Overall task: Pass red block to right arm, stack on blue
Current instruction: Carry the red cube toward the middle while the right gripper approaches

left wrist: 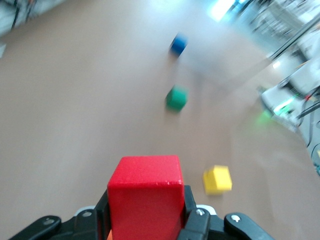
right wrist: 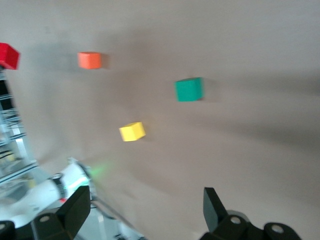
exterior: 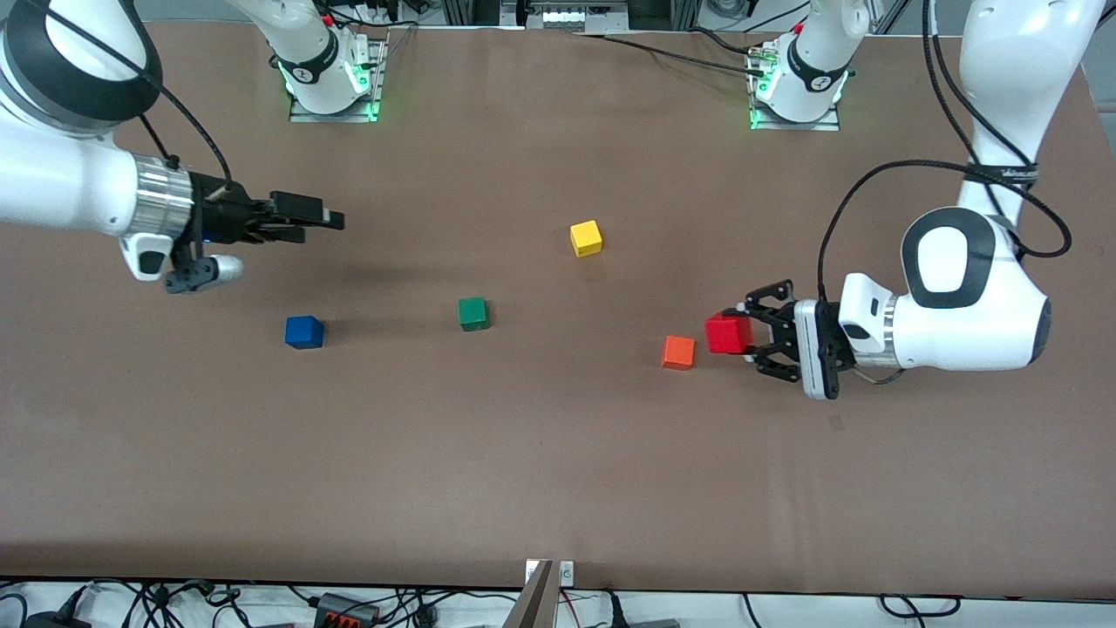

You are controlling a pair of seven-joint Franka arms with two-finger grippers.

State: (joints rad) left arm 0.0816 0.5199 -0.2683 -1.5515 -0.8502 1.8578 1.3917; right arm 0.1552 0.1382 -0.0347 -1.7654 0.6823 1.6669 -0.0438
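Up front, from the high camera, the left arm's wide black linkage gripper [exterior: 743, 336] is clamped on the small bright red block [exterior: 729, 334], held in the air just beside the small orange cube [exterior: 678, 352], toward the left arm's end of the brown table [exterior: 558, 471]. The right arm's slim black two-finger gripper [exterior: 331, 218] hangs above the table toward the right arm's end, its fingers spread and holding nothing. The small plain blue cube [exterior: 304, 332] sits on the table nearer to the front camera than that gripper's shadow, well apart from the red block. A green cube [exterior: 472, 313] lies between the blue and orange cubes, and a yellow cube [exterior: 586, 238] lies farther from the camera.

The left wrist view shows the red block [left wrist: 146, 197] pinched between the black fingers [left wrist: 196, 220], with the yellow cube [left wrist: 218, 179], green cube [left wrist: 176, 98] and blue cube [left wrist: 179, 44] on the table.

The right wrist view shows the spread fingertips [right wrist: 214, 202] empty, and the red block [right wrist: 9, 55] near the orange cube [right wrist: 90, 60].
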